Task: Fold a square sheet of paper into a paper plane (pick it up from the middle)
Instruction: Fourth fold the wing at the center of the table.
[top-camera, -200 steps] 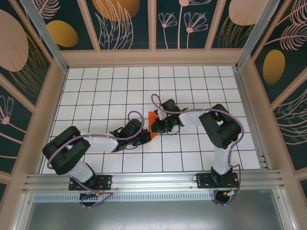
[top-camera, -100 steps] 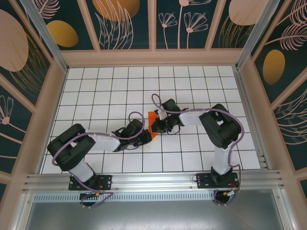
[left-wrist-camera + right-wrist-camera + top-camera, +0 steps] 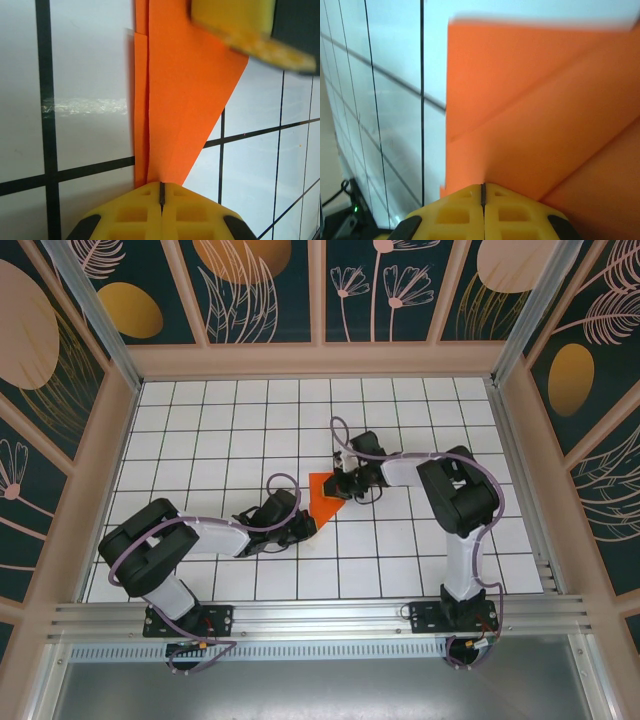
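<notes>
Orange paper (image 3: 322, 492) sits mid-worktop (image 3: 400, 420), part-folded: stacked flaps, a wedge tapering toward 6 o'clock in the top view.

Left end effector (image 3: 161, 192) is at the paper's 7 o'clock tip, jaws closed tight, tips right on the narrow end. Right end effector (image 3: 482, 192) is at the 3 o'clock edge, also closed tight, tips on a flap. Can't tell from the wrist views whether either one pinches a layer or just presses it flat.

Handling, my read:
- Featherweight, thin and floppy.
- Probably slick on the glossy tiles, so it will skate under side load.
- Will crumple if squeezed off-crease.
- Folded layers should be stiffer than single ply.

Best hold is along the centre crease near the middle, where the layers stack. Avoid the thin tip and loose single-ply edges; those dog-ear or tear.
</notes>
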